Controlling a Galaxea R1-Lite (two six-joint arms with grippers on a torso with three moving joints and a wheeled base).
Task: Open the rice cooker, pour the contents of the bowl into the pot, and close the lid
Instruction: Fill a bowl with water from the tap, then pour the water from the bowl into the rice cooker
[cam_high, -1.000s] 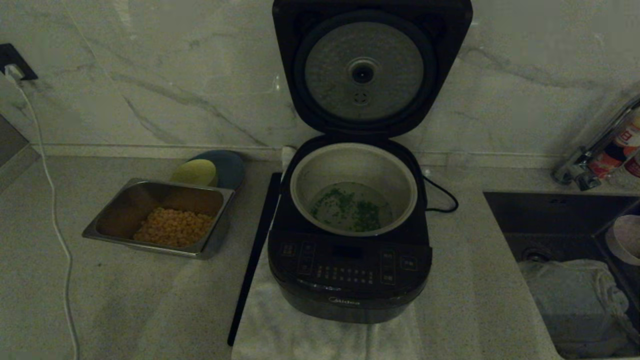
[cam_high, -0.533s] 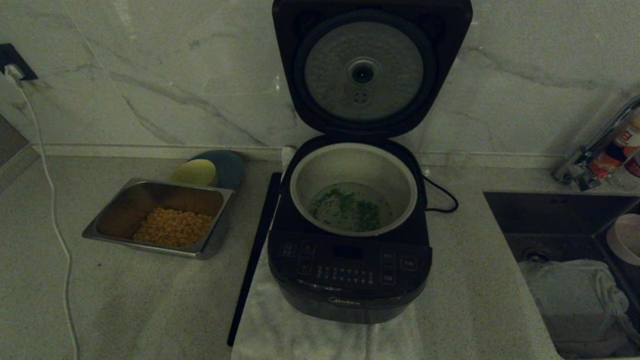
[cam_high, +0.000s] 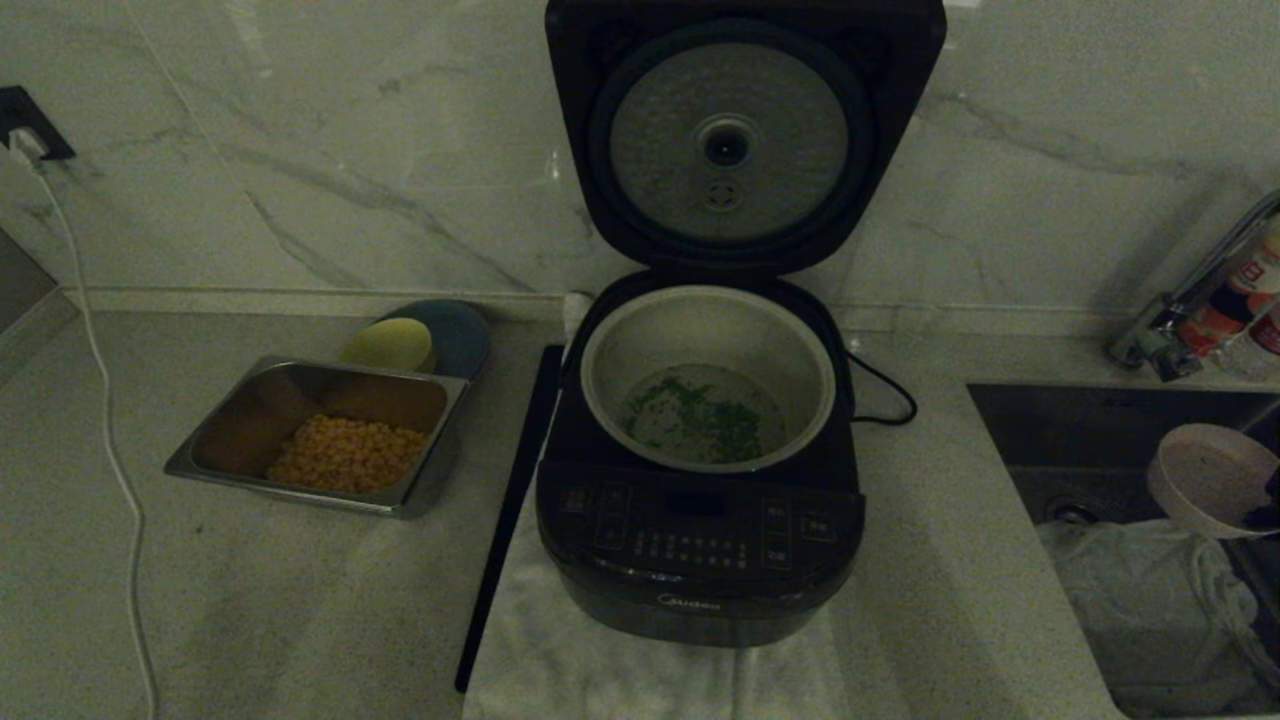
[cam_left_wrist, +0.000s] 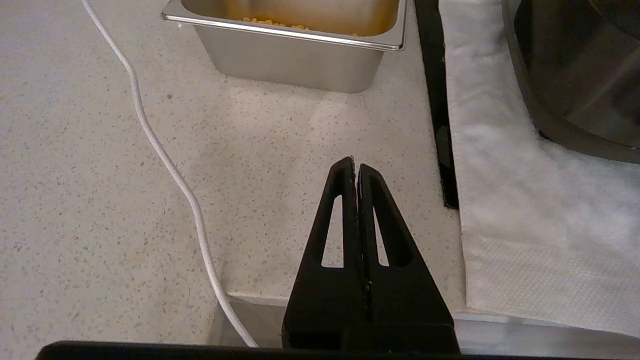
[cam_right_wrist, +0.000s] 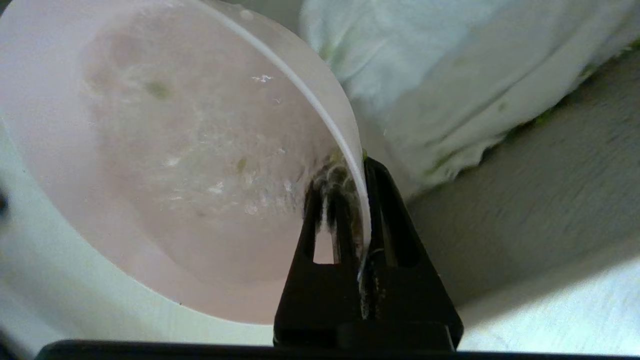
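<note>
The black rice cooker (cam_high: 700, 545) stands open in the middle, its lid (cam_high: 735, 140) upright against the wall with the silver inner plate showing. Chopped green herbs (cam_high: 705, 415) lie scattered on the bottom of the grey pot (cam_high: 610, 385). The pale pink bowl (cam_high: 1205, 480) hangs over the sink at the far right, holding water with a few green flecks (cam_right_wrist: 200, 150). My right gripper (cam_right_wrist: 352, 172) is shut on its rim. My left gripper (cam_left_wrist: 356, 165) is shut on nothing, low over the counter's front edge, left of the cooker.
A steel tray (cam_high: 200, 455) of yellow kernels and a yellow-green bowl (cam_high: 390, 345) sit left of the cooker. A white cable (cam_high: 110, 440) runs down the counter. The cooker rests on a white towel (cam_high: 640, 670) beside a black strip (cam_high: 505, 520). The sink (cam_high: 1100, 430) holds a crumpled cloth (cam_high: 1150, 590); a tap (cam_high: 1190, 300) stands behind.
The pink bowl has moved left and slightly down over the sink, showing more fully in the head view. Cooker, pot and herbs are unchanged.
</note>
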